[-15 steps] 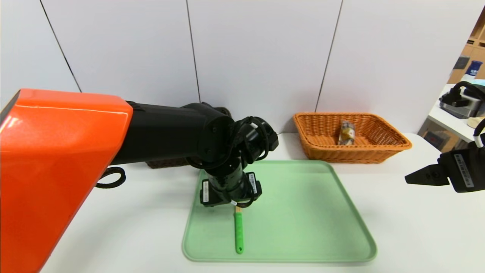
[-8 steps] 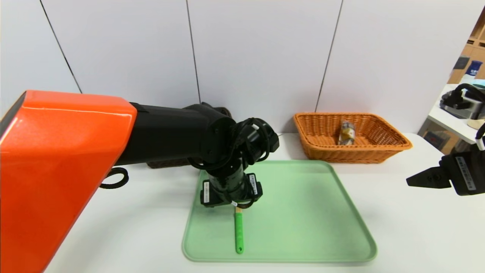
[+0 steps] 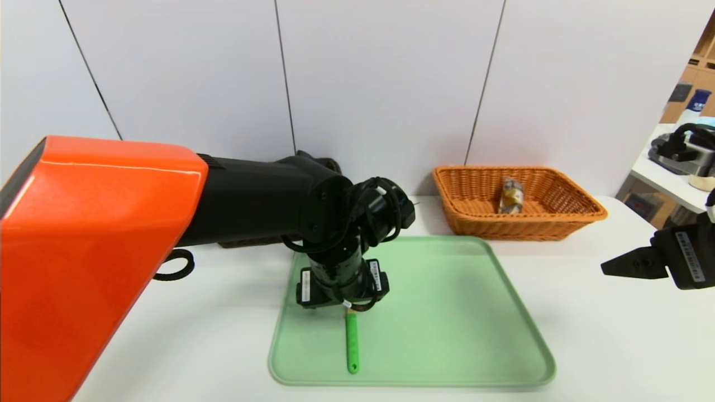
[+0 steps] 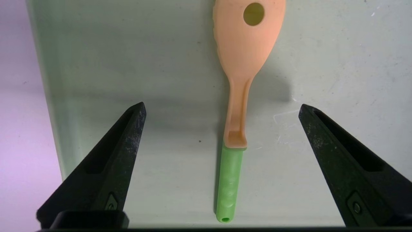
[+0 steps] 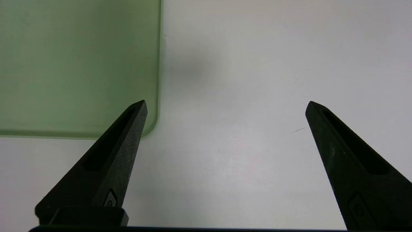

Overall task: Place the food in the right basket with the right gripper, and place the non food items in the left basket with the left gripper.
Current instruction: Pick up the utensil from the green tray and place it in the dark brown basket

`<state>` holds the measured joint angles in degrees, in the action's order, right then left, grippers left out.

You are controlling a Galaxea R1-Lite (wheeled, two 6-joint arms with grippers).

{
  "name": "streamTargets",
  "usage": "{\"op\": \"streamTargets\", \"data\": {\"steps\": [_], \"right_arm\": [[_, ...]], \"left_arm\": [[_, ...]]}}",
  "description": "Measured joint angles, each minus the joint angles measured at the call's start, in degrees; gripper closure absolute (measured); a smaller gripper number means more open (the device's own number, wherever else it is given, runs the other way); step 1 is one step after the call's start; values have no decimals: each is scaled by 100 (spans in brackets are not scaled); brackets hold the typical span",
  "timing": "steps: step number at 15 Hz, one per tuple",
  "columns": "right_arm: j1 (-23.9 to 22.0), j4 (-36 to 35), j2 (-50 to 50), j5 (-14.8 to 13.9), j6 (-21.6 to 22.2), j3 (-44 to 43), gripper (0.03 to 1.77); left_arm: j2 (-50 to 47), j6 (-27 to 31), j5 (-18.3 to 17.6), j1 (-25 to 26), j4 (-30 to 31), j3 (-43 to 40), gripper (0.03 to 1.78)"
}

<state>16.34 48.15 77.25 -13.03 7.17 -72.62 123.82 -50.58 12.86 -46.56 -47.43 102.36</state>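
Left gripper (image 4: 222, 109) poised above the spoon (image 4: 239, 96) on the green tray (image 3: 447, 312), fingers (image 4: 106, 161) spread to full width and holding nothing. Spoon flat on the tray, neck roughly midway between the two tips, green handle toward the near edge of the tray.

For a sound grasp, probably best: straight descent with the tips kept to either side of the narrow neck or upper handle, closure across the thin section and not the broad bowl, tips low enough to catch the flat shaft without scraping the tray. Likely risk: spoon sliding sideways or pivoting if one finger lands first. Afterwards, carriage to the left basket (image 3: 246, 241), of which only a dark sliver shows behind the left arm.

Right gripper (image 3: 614, 267) idle above the bench (image 3: 614, 335), beside the tray's right edge, fingers (image 5: 112, 161) likewise wide apart and empty. Food (image 3: 511, 195) already lying in the right basket (image 3: 558, 223) at the back of the bench.

Left wrist view alone: pale bowl of the spoon with its round hole, and the spoon's position between the tips, both hidden by the wrist in the head view. Head view alone: both baskets, the food, the whole tray. Right wrist view: only a tray corner and bare bench.
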Motion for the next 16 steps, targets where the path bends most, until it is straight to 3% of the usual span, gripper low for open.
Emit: {"op": "streamTargets", "data": {"steps": [16], "right_arm": [[0, -9, -10, 0, 0, 2, 10]], "left_arm": [[101, 28, 11, -5, -91, -2, 12]]}}
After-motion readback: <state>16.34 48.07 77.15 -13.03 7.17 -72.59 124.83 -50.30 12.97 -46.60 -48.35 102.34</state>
